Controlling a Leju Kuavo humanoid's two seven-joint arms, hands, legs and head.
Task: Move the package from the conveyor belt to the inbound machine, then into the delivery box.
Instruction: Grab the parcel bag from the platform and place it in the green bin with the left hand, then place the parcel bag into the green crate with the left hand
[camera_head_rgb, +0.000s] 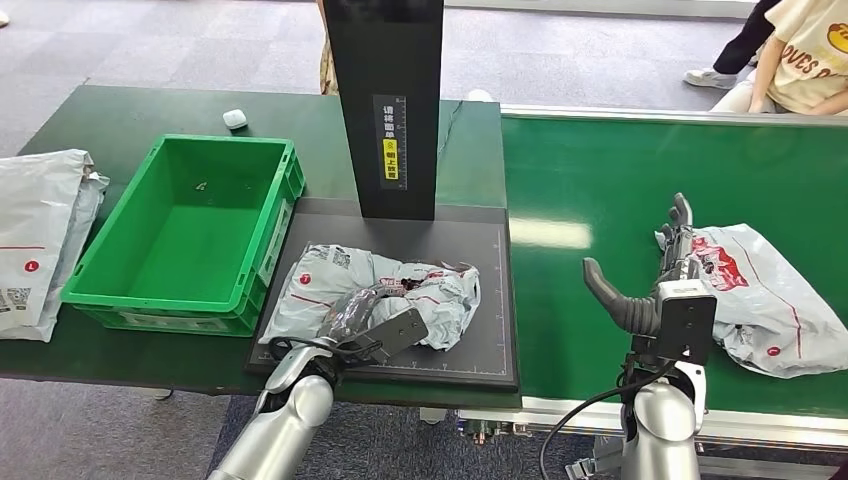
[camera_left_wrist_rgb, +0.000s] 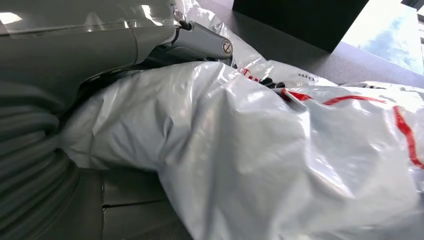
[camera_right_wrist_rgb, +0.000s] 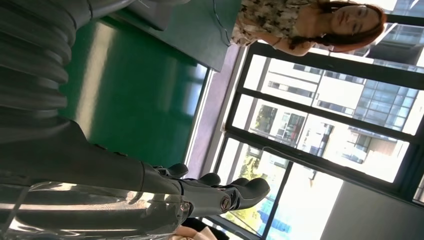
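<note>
A crumpled grey-white package (camera_head_rgb: 400, 288) with red markings lies on the black platform of the inbound machine (camera_head_rgb: 480, 350). My left hand (camera_head_rgb: 355, 322) grips its near-left part. In the left wrist view the plastic (camera_left_wrist_rgb: 260, 150) bulges against my palm, with the fingers (camera_left_wrist_rgb: 200, 42) over its top. My right hand (camera_head_rgb: 660, 275) hovers over the green conveyor belt (camera_head_rgb: 590, 190), fingers straight and thumb apart, holding nothing. A second grey package (camera_head_rgb: 770, 295) lies on the belt, just right of those fingers. In the right wrist view the fingers (camera_right_wrist_rgb: 225, 192) stretch out with nothing in them.
An empty green delivery box (camera_head_rgb: 190, 225) stands left of the platform. The machine's black pillar (camera_head_rgb: 385, 100) rises behind the package. More grey packages (camera_head_rgb: 40, 240) lie at the far left, and a small white object (camera_head_rgb: 234, 118) sits behind the box. People (camera_head_rgb: 800, 50) sit beyond the belt.
</note>
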